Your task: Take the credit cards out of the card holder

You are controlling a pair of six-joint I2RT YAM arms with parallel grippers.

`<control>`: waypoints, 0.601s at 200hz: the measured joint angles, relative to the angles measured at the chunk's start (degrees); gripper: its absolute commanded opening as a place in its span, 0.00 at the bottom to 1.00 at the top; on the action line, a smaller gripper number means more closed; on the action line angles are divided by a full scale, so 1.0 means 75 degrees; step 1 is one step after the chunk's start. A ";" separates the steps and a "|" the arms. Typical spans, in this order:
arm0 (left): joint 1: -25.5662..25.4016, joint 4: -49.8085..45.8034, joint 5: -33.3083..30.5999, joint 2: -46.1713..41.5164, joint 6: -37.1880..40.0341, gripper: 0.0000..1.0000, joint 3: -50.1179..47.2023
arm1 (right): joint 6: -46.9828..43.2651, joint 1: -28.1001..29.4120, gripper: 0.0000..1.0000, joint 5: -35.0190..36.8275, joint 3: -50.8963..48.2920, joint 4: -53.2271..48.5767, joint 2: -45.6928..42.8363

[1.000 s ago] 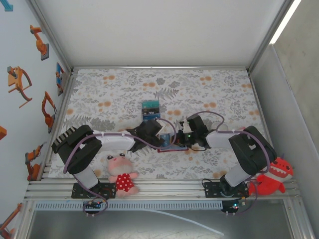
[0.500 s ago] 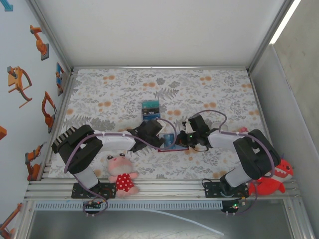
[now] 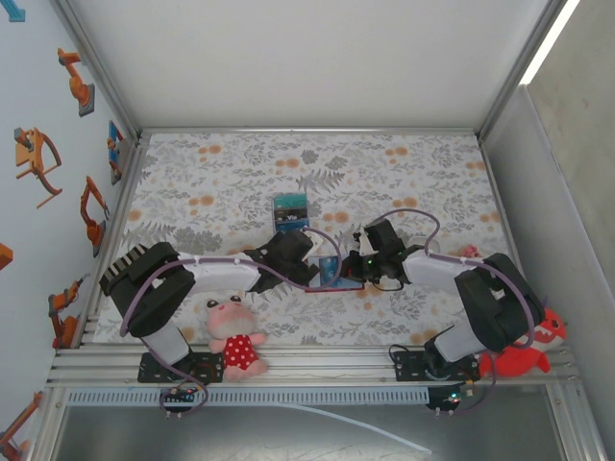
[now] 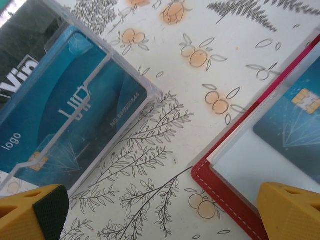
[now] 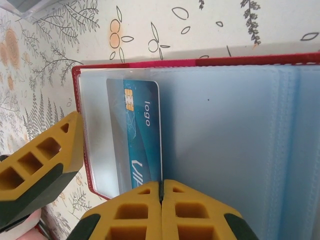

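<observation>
Both arms hover by the open card holder (image 3: 332, 280), the right elbow swinging nearer me.
Left gripper (image 4: 162, 212): fingers wide apart over bare cloth (image 4: 200, 30), between the cards (image 4: 65, 115) already out and the holder's red edge. Holder: one teal card (image 5: 142, 135) sits in its end pocket; other pockets in view look empty. Right gripper (image 5: 161, 210): fingers together, tips at that pocket. I would pin the holder, then slide the card through the pocket mouth.

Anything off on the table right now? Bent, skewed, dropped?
Nothing looks damaged or spilled. The card holder lies open and flat, with one teal card still tucked inside it. The removed cards sit farther back on the table, neatly tiered in a clear plastic rack.
</observation>
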 measured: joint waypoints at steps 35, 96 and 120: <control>-0.0286 0.0058 -0.0006 -0.0050 0.0178 0.97 0.0073 | 0.0000 0.0000 0.00 0.0000 0.0035 -0.0032 -0.0035; -0.0431 0.0184 -0.0006 0.0309 0.0291 0.97 0.0356 | 0.0000 0.0000 0.00 0.0006 0.0050 -0.0178 -0.0230; -0.0431 0.0172 -0.0006 0.0434 0.0318 0.97 0.0356 | 0.0003 0.0000 0.00 0.0023 0.0050 -0.0201 -0.0230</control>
